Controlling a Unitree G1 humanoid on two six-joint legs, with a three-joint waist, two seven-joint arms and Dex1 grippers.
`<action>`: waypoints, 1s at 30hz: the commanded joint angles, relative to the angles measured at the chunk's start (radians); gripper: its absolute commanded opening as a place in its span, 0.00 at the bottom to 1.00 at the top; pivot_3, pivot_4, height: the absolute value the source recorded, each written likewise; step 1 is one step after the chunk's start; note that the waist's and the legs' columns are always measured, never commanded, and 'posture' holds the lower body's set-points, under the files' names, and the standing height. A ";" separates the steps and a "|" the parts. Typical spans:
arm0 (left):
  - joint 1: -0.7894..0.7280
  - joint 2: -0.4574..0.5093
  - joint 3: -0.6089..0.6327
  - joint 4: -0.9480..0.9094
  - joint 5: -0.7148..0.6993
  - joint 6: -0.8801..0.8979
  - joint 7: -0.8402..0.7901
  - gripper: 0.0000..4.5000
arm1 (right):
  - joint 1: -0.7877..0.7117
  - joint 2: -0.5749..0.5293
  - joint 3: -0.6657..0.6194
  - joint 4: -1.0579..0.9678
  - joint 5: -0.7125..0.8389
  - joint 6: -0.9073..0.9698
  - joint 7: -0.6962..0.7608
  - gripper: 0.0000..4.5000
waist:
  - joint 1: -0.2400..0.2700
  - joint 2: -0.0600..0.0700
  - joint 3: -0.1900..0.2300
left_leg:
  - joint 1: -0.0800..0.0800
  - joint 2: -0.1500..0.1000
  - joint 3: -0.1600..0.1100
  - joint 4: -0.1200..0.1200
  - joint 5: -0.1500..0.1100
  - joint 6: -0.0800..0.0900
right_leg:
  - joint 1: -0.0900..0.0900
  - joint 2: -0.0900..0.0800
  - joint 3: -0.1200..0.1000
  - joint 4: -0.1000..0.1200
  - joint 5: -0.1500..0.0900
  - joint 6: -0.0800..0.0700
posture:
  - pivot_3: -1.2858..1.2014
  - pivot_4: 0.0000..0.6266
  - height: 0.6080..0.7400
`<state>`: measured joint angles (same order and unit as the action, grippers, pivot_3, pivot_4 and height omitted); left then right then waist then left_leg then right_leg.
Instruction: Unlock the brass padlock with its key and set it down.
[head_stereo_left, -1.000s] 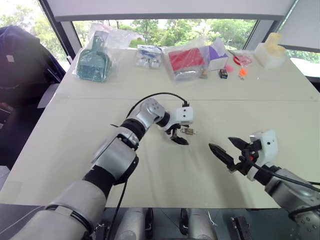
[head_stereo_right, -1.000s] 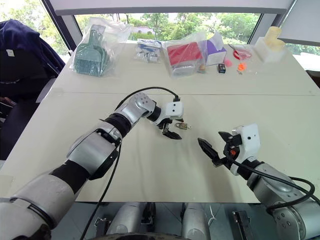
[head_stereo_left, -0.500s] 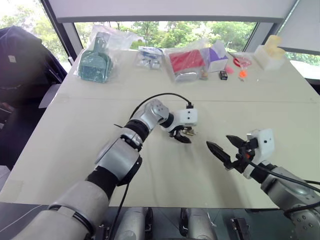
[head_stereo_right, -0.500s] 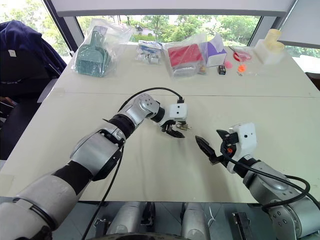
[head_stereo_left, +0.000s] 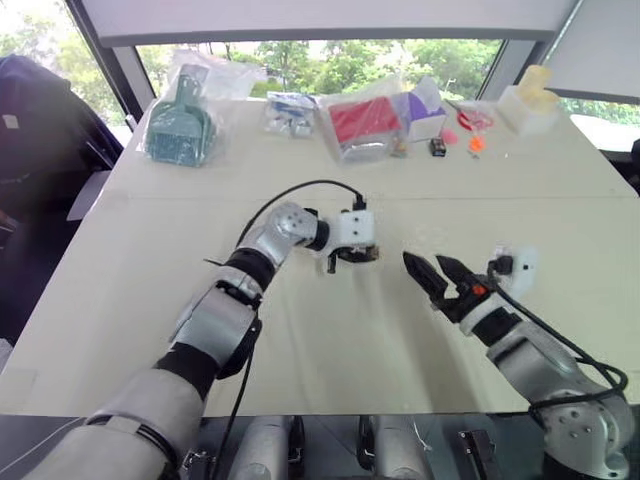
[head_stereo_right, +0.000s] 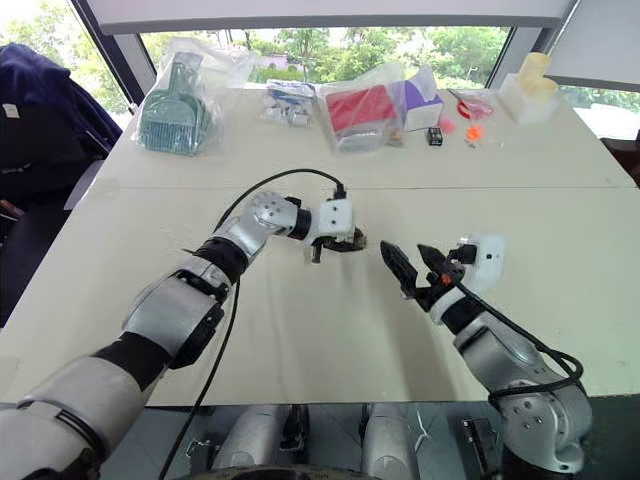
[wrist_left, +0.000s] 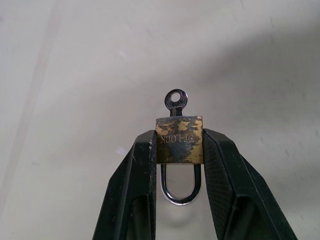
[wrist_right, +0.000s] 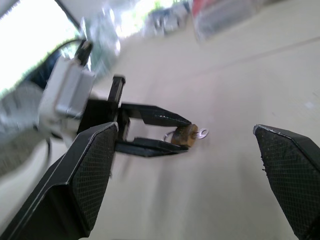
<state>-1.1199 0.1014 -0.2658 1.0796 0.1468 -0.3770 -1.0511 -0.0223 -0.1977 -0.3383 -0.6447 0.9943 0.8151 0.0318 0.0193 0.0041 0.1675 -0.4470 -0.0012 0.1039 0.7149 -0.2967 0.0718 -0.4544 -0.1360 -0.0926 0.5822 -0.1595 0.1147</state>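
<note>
The brass padlock (wrist_left: 179, 140) is clamped by its sides between the black fingers (wrist_left: 134, 190) of my left gripper (head_stereo_left: 360, 255), which is shut on it just above the middle of the table (head_stereo_left: 300, 340). Its silvery shackle (wrist_left: 179, 192) points back toward the wrist. The small key (wrist_left: 175, 100) sticks out of the body's far end. My right gripper (head_stereo_left: 424, 262) hovers open a short way to the right, pointing at the lock. In the right wrist view the padlock (wrist_right: 186, 135) and key (wrist_right: 202, 133) sit between its spread fingers (wrist_right: 90, 175), farther off.
Bagged items line the far edge: a green dustpan set (head_stereo_left: 180, 125), a red pack (head_stereo_left: 358, 120), a purple box (head_stereo_left: 425, 108) and a white block (head_stereo_left: 525, 98). A small black object (head_stereo_left: 437, 147) and red scissors (head_stereo_left: 468, 118) lie near them. A dark jacket (head_stereo_left: 35, 120) hangs at the left.
My left gripper has closed on the padlock and lifted it off the table. The right gripper has moved left and forward toward it, staying open.
</note>
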 joint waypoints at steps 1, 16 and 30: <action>0.075 0.000 0.064 -0.310 -0.133 0.082 -0.035 0.17 | -0.037 0.074 0.006 0.007 0.077 -0.059 -0.060 1.00 | -0.005 0.000 0.000 | 0.000 0.000 0.000 -0.001 0.000 0.000 | 0.000 0.000 0.000 0.000 0.000 0.000 | 0.52 0.24 0.96; 0.317 0.065 0.029 -0.892 -0.156 0.253 0.087 0.17 | -0.127 0.061 0.020 0.077 0.162 -0.131 -0.106 1.00 | -0.008 0.002 -0.001 | 0.004 -0.001 0.000 0.000 0.000 0.001 | 0.006 0.002 0.000 -0.002 -0.002 -0.003 | 0.52 0.24 0.96; 0.319 0.075 0.019 -0.907 -0.174 0.251 0.128 0.17 | -0.132 0.065 0.075 0.085 0.184 -0.180 -0.123 0.02 | -0.008 0.003 -0.001 | 0.005 -0.001 0.000 0.000 0.000 0.000 | 0.007 0.003 0.000 -0.002 -0.002 -0.002 | 0.52 0.24 0.96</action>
<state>-0.7854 0.1843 -0.2605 0.2208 -0.0031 -0.0929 -0.9434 -0.1547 -0.1352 -0.2505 -0.5528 1.1811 0.6590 -0.0768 0.0115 0.0066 0.1669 -0.4422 -0.0021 0.1042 0.7146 -0.2965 0.0720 -0.4479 -0.1336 -0.0925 0.5804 -0.1611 0.1124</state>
